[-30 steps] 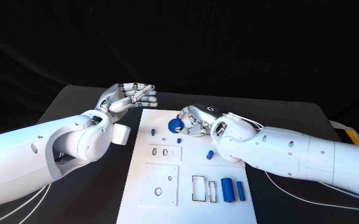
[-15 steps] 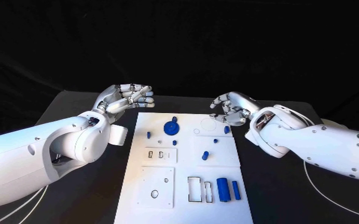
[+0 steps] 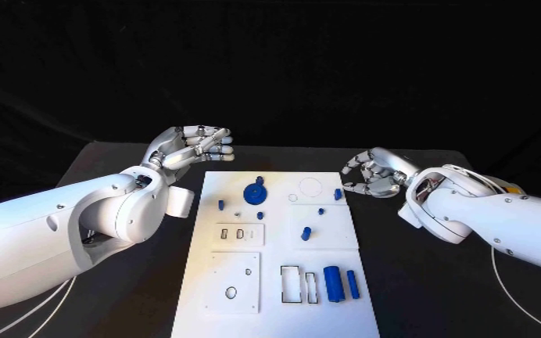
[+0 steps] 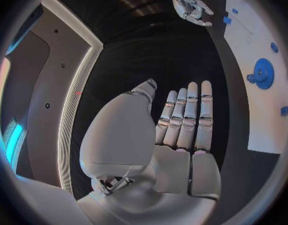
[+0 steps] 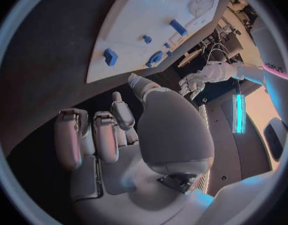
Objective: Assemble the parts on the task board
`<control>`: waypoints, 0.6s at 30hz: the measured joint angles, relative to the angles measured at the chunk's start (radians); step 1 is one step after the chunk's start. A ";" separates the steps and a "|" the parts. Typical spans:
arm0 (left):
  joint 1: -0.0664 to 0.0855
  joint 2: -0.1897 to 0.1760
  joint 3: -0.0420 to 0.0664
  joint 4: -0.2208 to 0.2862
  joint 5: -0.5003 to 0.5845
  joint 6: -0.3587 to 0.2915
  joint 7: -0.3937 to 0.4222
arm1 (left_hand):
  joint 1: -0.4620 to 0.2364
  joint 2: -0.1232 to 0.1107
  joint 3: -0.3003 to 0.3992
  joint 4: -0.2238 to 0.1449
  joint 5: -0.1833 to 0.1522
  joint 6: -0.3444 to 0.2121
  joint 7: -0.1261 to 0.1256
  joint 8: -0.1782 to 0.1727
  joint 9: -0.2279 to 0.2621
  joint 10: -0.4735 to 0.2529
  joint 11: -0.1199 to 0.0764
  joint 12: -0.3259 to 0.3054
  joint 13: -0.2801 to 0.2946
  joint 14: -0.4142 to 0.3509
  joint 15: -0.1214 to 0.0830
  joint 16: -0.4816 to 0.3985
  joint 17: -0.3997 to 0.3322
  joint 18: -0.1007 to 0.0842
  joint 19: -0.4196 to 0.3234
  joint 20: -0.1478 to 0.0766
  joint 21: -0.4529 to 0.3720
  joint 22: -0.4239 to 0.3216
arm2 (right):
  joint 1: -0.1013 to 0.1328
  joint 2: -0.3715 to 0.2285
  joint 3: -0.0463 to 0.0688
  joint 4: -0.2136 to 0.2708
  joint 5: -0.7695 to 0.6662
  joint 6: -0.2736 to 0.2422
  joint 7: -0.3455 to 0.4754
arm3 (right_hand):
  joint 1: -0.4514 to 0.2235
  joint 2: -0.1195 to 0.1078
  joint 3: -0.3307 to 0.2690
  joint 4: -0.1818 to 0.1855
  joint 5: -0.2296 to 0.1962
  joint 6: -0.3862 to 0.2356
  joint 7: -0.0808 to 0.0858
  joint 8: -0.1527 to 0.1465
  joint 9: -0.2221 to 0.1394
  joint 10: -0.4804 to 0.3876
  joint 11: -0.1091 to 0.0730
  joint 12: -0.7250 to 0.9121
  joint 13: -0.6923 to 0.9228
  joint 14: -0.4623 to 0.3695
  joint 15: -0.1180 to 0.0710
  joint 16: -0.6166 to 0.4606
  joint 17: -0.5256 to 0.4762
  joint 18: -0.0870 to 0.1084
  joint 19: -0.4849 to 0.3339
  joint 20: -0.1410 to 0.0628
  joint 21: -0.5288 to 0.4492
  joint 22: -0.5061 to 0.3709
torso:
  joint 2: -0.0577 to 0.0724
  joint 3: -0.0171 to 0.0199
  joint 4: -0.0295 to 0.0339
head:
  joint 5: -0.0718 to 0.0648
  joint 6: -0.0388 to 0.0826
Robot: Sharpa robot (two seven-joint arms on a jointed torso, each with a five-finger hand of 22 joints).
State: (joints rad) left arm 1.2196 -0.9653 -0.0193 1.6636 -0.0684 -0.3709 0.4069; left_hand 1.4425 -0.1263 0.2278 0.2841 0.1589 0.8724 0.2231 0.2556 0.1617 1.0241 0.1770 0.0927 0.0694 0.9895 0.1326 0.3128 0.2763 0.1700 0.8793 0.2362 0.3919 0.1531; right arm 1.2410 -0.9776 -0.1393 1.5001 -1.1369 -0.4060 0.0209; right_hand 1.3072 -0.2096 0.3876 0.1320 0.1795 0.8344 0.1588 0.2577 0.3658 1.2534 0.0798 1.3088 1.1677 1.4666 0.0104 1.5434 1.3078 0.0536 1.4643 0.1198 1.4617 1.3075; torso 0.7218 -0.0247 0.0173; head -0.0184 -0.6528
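The white task board (image 3: 209,316) lies in the middle of the black table. A blue gear (image 3: 256,194) sits near its far end, also seen in the left wrist view (image 4: 263,74). Small blue pegs (image 3: 306,233) are scattered over the middle, and two blue cylinders (image 3: 334,283) lie beside rectangular slots at the near right. My left hand (image 3: 191,147) hovers off the board's far left corner, empty, its fingers stretched out side by side (image 4: 184,125). My right hand (image 3: 377,172) hangs off the board's far right edge, fingers loosely bent and apart, holding nothing (image 5: 112,135).
Bare black table (image 3: 434,291) runs down both sides of the board. A raised white plate (image 3: 238,281) with holes sits on the board's near left. Thin white cables (image 3: 462,299) trail under my right arm.
My right hand has let go of the blue gear and drawn back to the right, off the board. The gear stays on the board. My left hand has not moved.
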 measured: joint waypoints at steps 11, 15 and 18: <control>-0.001 0.001 -0.001 -0.004 0.000 0.004 0.000 | 0.000 0.000 0.000 0.000 0.000 0.000 0.000 0.000 0.000 0.000 0.000 0.000 0.000 0.000 0.000 0.000 0.000 0.000 0.000 0.000 0.000 0.000 | -0.035 0.031 -0.002 -0.066 -0.011 0.027 0.017 | 0.003 -0.003 0.004 -0.009 -0.004 -0.009 0.008 -0.011 -0.006 0.000 0.000 -0.004 -0.003 0.000 0.000 0.000 0.000 0.000 0.000 0.000 0.000 0.000 | 0.000 -0.0014 0.0017 | 0.004 -0.003; -0.001 0.002 -0.001 -0.004 0.000 0.005 0.000 | 0.000 0.000 0.000 0.000 0.000 0.000 0.000 0.000 0.000 0.000 0.000 0.000 0.000 0.000 0.000 0.000 0.000 0.000 0.000 0.000 0.000 0.000 | -0.038 0.043 -0.002 -0.079 -0.014 0.030 0.020 | 0.009 -0.001 0.009 -0.014 -0.004 -0.012 0.005 -0.012 -0.006 0.000 0.000 -0.004 -0.003 0.000 0.000 0.000 0.000 0.000 0.000 0.000 0.000 0.000 | 0.000 -0.0024 0.0022 | 0.005 -0.004; -0.001 0.002 -0.001 -0.004 0.000 0.006 0.000 | 0.000 0.000 0.000 0.000 0.000 0.000 0.000 0.000 0.000 0.000 0.000 0.000 0.000 0.000 0.000 0.000 0.000 0.000 0.000 0.000 0.000 0.000 | -0.042 0.054 -0.001 -0.087 -0.015 0.031 0.022 | 0.009 -0.001 0.009 -0.014 -0.009 -0.012 0.005 -0.012 -0.006 0.000 0.000 -0.004 -0.002 0.000 0.000 0.000 0.000 0.000 0.000 0.000 0.000 0.000 | 0.000 -0.0031 0.0019 | 0.008 -0.005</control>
State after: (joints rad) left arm 1.2189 -0.9633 -0.0199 1.6595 -0.0684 -0.3652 0.4064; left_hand 1.4425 -0.1263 0.2278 0.2841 0.1589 0.8724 0.2231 0.2556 0.1617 1.0241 0.1770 0.0927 0.0695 0.9896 0.1326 0.3128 0.2761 0.1699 0.8793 0.2362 0.3919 0.1531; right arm 1.1994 -0.9238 -0.1408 1.4127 -1.1523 -0.3751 0.0427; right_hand 1.3166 -0.2105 0.3965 0.1182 0.1708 0.8224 0.1634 0.2460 0.3597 1.2534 0.0798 1.3045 1.1656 1.4665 0.0105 1.5434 1.3076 0.0536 1.4642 0.1198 1.4617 1.3073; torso 0.7221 -0.0278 0.0192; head -0.0107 -0.6581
